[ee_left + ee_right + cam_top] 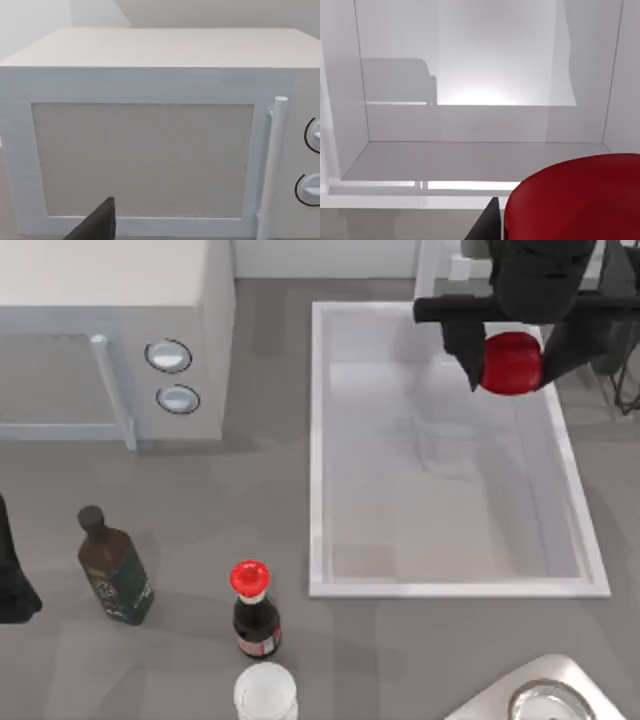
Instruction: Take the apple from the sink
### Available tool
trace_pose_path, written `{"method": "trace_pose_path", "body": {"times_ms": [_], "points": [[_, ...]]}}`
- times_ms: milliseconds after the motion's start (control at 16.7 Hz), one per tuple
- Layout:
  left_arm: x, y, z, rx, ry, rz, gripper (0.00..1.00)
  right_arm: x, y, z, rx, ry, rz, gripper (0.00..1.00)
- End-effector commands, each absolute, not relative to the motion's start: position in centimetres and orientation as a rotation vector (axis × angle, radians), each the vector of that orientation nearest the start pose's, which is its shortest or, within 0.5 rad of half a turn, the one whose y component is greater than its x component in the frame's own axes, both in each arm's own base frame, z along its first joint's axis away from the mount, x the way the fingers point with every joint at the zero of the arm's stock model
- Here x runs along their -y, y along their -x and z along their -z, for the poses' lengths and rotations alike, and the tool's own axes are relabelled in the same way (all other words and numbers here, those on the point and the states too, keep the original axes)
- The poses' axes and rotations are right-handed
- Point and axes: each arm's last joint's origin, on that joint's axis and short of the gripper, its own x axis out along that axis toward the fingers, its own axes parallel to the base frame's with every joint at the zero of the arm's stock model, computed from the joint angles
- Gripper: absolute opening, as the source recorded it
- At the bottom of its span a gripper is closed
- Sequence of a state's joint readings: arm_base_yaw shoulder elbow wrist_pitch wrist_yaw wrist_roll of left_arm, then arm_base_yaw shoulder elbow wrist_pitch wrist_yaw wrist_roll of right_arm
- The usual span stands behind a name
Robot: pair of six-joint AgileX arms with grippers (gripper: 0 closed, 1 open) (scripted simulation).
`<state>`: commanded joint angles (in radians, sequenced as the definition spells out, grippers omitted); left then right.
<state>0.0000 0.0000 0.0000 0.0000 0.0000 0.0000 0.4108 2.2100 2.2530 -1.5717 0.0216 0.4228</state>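
Apple (pixel 511 363) grasped between the fingers of the right end effector (pixel 509 362), raised over the far right part of the sink (pixel 318 455); the lift-out step appears under way. Next move: carry it past the rim without loosening the grip. Left arm parked at the worktop's left edge, a fingertip visible in its wrist view.

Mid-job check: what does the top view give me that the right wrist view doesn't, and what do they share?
Top view alone: the right end effector shut on the apple at the sink's far right, plus the microwave, three bottles and the left arm parked at the table's left edge. Right wrist view alone: a close look down the sink's inner walls. Both share the apple and the sink.
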Motion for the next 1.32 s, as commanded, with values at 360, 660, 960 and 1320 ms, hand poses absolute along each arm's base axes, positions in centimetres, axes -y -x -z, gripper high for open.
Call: {"method": "trace_pose_path", "body": {"times_ms": [360, 660, 960, 1320], "points": [[0.1, -10.6, -16.0, 0.000, 0.000, 0.000, 1.00, -9.8, -39.1, -28.0, -1.546, -0.001, 0.008, 0.00], [0.1, -10.6, -16.0, 0.000, 0.000, 0.000, 1.00, -2.2, -37.2, -27.0, -1.573, -0.007, 0.009, 0.00], [0.1, -10.6, -16.0, 0.000, 0.000, 0.000, 1.00, -1.7, -37.0, -26.9, -1.576, -0.006, 0.008, 0.00], [0.1, -10.6, -16.0, 0.000, 0.000, 0.000, 1.00, -3.0, -37.4, -23.3, -1.573, 0.026, -0.046, 0.00]]}}
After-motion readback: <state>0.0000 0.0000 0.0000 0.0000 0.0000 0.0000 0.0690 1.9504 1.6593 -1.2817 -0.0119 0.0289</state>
